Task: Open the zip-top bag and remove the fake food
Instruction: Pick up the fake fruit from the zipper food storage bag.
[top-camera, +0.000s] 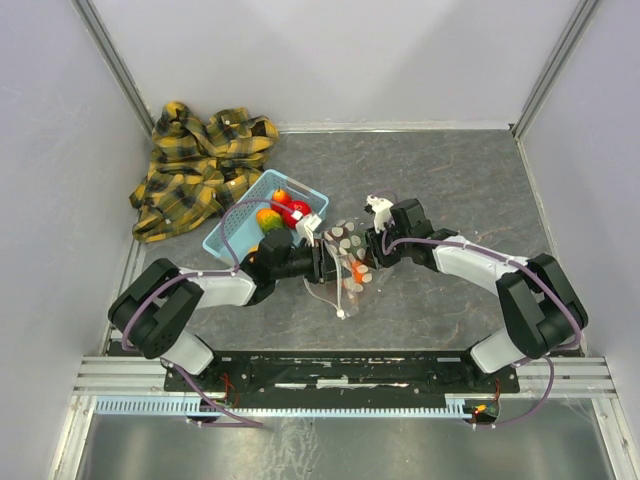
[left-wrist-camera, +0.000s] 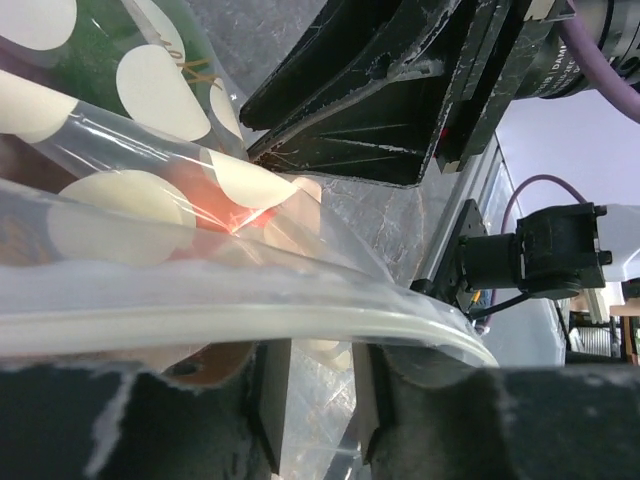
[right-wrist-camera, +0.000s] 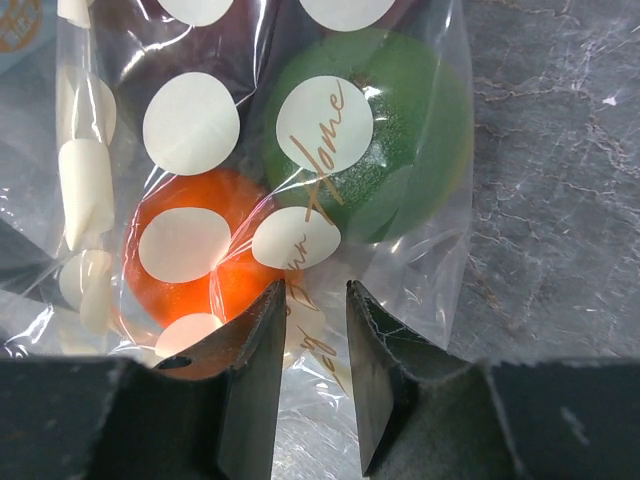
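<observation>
Items counted: one zip-top bag (top-camera: 350, 262), one basket (top-camera: 218, 242), one plaid shirt (top-camera: 200, 165), two arms.

The bag sits at the centre of the overhead view on the grey surface (top-camera: 460, 190), between the two sets of fingers.

Fake food inside the bag:
- One orange fruit (right-wrist-camera: 195, 265) and one green fruit (right-wrist-camera: 400, 150) touch each other, seen plainly through the dotted film in the right wrist view.
- A darker piece at the top edge of that view is too cut off to identify.

Left gripper (top-camera: 325, 262): the fingers stand narrowly apart. The white zip strip (left-wrist-camera: 200, 325) lies across their tips and bag film fills the gap. Whether they pinch it cannot be told.

Right gripper (right-wrist-camera: 315, 290): the fingers stand narrowly apart at the bottom of its view. Bag film lies in the gap, just below the orange fruit. A firm hold cannot be confirmed.

The basket is light blue, left of centre in the overhead view, just beside the bag. At least three fruits lie in it, one red fruit (top-camera: 296, 210) among them.

The shirt lies crumpled in the upper left, near the basket.
</observation>
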